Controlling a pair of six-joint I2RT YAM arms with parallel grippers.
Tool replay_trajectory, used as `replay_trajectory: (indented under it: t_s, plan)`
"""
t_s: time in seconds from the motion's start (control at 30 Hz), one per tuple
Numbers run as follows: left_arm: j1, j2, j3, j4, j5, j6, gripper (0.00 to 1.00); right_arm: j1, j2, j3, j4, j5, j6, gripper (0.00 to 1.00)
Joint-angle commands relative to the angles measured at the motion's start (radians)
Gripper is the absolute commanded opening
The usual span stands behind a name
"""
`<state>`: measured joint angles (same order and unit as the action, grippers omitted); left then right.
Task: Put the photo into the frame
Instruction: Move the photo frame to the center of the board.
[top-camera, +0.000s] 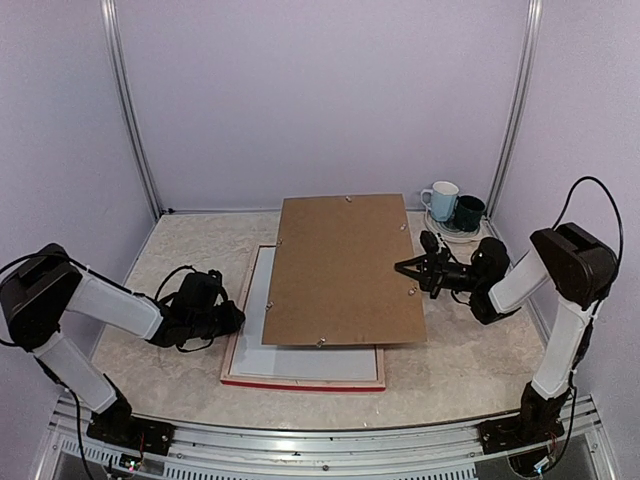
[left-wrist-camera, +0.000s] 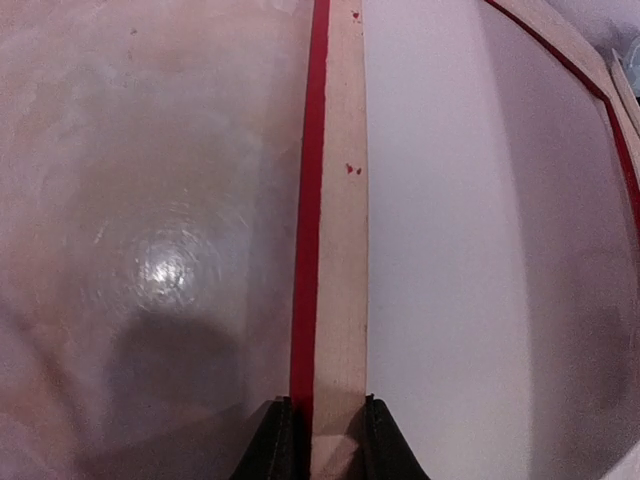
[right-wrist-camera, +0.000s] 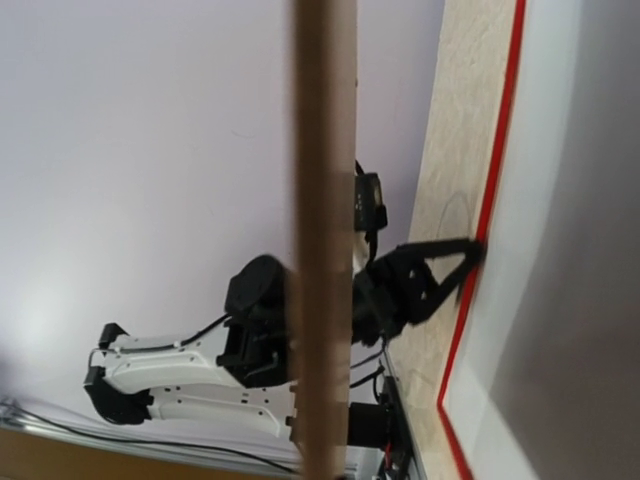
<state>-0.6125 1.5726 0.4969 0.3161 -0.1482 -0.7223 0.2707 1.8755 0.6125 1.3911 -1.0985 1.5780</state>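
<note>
- L gripper (left-wrist-camera: 325, 450): jaws nearly closed, one finger either side of the frame (left-wrist-camera: 338, 250)'s left rail, pinching it by the look. Rail ran straight ahead from the fingers.
- Just right of that rail: the photo (left-wrist-camera: 450, 250), white back up, flat inside the frame opening. Looked seated, tho its far-right part was hidden.
- R gripper (top-camera: 408, 268): closed on the right edge of the brown backing board (top-camera: 345, 265). Its wrist view showed the board edge-on, L arm & frame beyond it, none of its own fingers.
- Board was raised on the R side, over the frame's far & right part, overhanging the right rail. Near-left strip of photo was bare.
- Key relation: photo & frame opening lay left of the R gripper and nearer the bases. L arm was much nearer them. Long axes of frame & board approx near-to-far, board a bit skewed.
- Judgement: board prob. needs shifting left/nearer, squaring, then lowering, while L steadies the frame on the table (top-camera: 470, 350).
</note>
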Motion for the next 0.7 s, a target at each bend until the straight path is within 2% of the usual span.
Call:
replay_trajectory:
  t_s: [0.0, 0.2, 0.43, 0.67]
  plan:
    - [-0.098, 0.041, -0.019, -0.029, 0.022, -0.169, 0.1, -0.011, -0.045, -0.011, 0.002, -0.024, -0.066, 0.0]
    - [-0.164, 0.067, 0.014, -0.048, -0.017, -0.266, 0.12, -0.022, -0.056, -0.072, 0.024, -0.034, -0.071, 0.0]
    - [-0.181, 0.014, 0.042, -0.1, -0.063, -0.263, 0.21, -0.026, -0.068, -0.082, -0.095, -0.041, -0.163, 0.0]
    - [-0.181, -0.03, 0.055, -0.159, -0.105, -0.252, 0.22, -0.03, -0.049, -0.08, -0.05, -0.041, -0.136, 0.0]
